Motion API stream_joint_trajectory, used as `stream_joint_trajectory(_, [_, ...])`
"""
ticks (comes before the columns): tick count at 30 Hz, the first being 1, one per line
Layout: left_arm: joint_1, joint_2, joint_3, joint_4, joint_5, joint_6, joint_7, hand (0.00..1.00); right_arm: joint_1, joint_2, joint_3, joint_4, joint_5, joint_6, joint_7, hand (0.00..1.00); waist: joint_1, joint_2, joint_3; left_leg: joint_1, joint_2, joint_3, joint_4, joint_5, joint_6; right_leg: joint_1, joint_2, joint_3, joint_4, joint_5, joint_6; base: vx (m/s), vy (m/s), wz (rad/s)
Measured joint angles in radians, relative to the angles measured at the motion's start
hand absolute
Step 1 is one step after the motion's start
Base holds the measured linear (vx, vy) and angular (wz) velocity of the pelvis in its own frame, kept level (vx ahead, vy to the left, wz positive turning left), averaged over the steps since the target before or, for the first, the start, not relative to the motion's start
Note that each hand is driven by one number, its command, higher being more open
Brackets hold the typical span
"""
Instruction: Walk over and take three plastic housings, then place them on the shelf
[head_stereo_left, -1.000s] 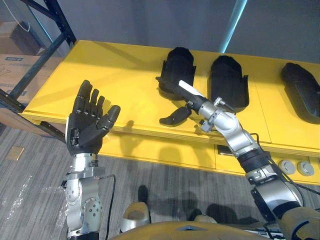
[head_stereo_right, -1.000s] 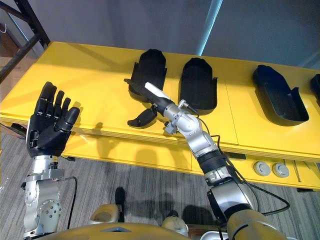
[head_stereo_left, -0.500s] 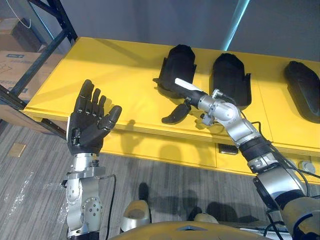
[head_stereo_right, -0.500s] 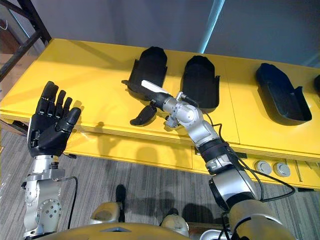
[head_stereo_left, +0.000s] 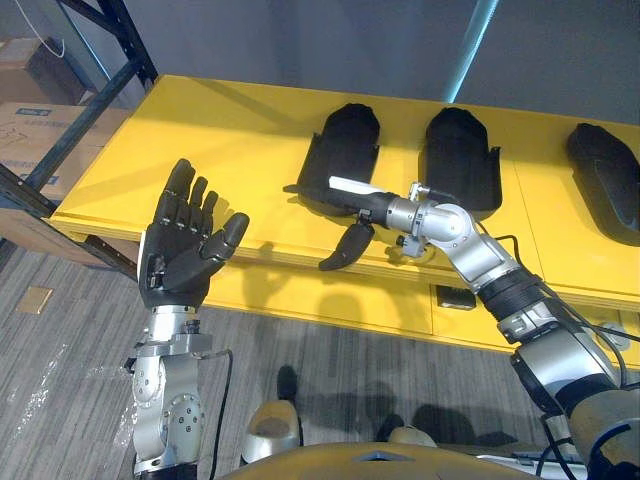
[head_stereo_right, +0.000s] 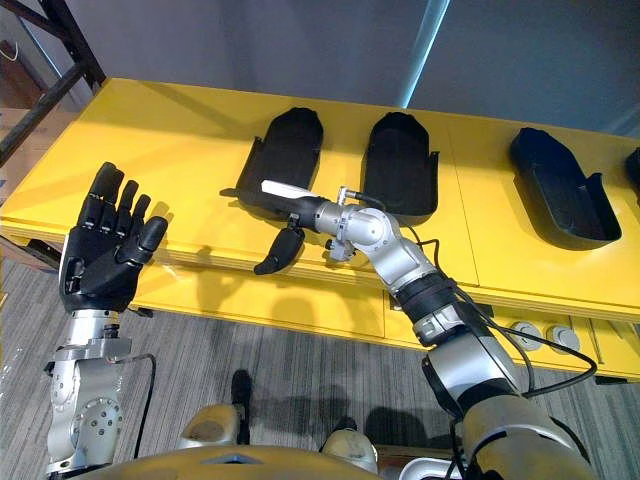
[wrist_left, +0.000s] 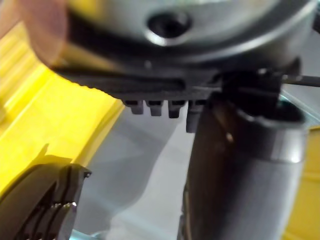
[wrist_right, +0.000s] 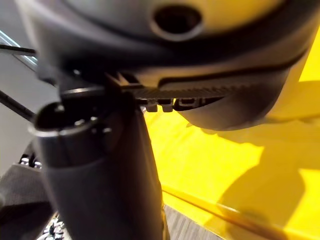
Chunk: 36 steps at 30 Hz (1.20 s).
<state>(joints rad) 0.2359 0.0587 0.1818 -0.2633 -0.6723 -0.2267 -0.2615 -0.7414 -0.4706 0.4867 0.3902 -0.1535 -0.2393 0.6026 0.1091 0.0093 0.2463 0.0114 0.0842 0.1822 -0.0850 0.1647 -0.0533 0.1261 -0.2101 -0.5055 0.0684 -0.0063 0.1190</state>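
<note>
Left eye view: the left hand (head_stereo_left: 185, 250) is raised, released, before the bench (head_stereo_left: 200, 140). Right eye view: the right hand (head_stereo_right: 283, 248), unclenched, holds its thumb clear of the nearest housing (head_stereo_right: 285, 150); dragged ungripped, it may slip off the edge.

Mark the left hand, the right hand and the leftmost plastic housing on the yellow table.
left hand (head_stereo_left: 177, 270): left eye view, on the open palm.
right hand (head_stereo_right: 282, 248): right eye view, on its dark fingers.
leftmost plastic housing (head_stereo_left: 345, 145): left eye view, on the far half of its shell.
</note>
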Motion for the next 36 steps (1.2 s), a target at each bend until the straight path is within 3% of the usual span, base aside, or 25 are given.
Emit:
stream_joint_trajectory(6, [0.0,0.008,-0.028,0.024,0.012,0.014,0.0,1.0,0.009,-0.001,0.036,-0.025,-0.084,-0.014,-0.082,1.0,0.0,-0.001,-0.002,0.002,0.0,0.003,0.0,0.001,0.0,0.0,0.0,0.003,-0.001,0.001,0.001,0.0,0.0,0.0])
stream_joint_trajectory(9, [0.001,0.027,-0.03,0.061,0.01,0.014,0.004,1.0,0.039,-0.006,0.029,-0.017,-0.215,-0.052,-0.273,1.0,0.004,-0.001,-0.002,-0.001,0.0,0.003,0.0,0.003,0.001,-0.002,0.0,0.003,-0.002,0.003,0.003,0.0,0.0,0.0])
stream_joint_trajectory(11, [0.008,0.028,-0.034,0.071,0.005,0.014,0.006,1.0,0.085,-0.002,-0.039,-0.012,-0.309,-0.121,-0.482,1.0,0.01,-0.001,-0.002,-0.002,0.0,0.003,0.0,0.003,0.002,-0.002,0.0,0.003,-0.003,0.005,0.005,0.0,0.0,0.0])
stream_joint_trajectory(14, [0.017,0.028,-0.058,0.071,-0.014,0.012,0.002,1.0,0.092,0.006,-0.17,-0.025,-0.426,-0.147,-0.701,1.0,0.015,-0.001,-0.003,-0.002,0.0,0.003,0.0,0.004,0.002,-0.002,0.0,0.004,-0.004,0.005,0.006,0.0,0.0,0.0])
stream_joint_trajectory(17, [0.043,0.028,-0.07,0.071,-0.031,0.011,-0.009,1.0,0.093,0.01,-0.249,-0.1,-0.469,-0.148,-0.812,1.0,0.01,0.001,-0.004,-0.002,-0.001,0.005,0.001,0.004,0.002,-0.002,0.001,0.007,-0.008,0.008,0.006,0.0,0.0,-0.02])
stream_joint_trajectory(26, [0.052,0.028,-0.093,0.071,-0.035,0.009,-0.027,1.0,0.122,0.038,-0.222,-0.148,-0.458,-0.189,-0.801,1.0,-0.001,0.032,-0.022,0.002,0.0,0.006,0.001,0.004,0.002,0.001,0.001,0.01,-0.01,0.008,0.006,0.0,0.0,0.0])
stream_joint_trajectory(30, [0.053,0.028,-0.094,0.071,-0.039,0.009,-0.03,1.0,0.137,0.04,-0.2,-0.151,-0.397,-0.135,-0.701,1.0,-0.002,0.044,-0.03,0.011,0.0,0.006,0.0,0.004,0.001,0.01,0.001,0.01,-0.01,0.008,0.005,0.0,0.0,0.0])
stream_joint_trajectory(36, [0.063,0.031,-0.103,0.071,-0.037,0.004,-0.031,1.0,0.206,0.044,-0.235,-0.196,-0.3,-0.069,-0.703,1.0,-0.004,0.045,-0.03,0.01,-0.001,0.008,-0.003,-0.005,-0.007,0.01,0.002,0.014,-0.02,0.006,0.002,0.0,0.0,0.0])
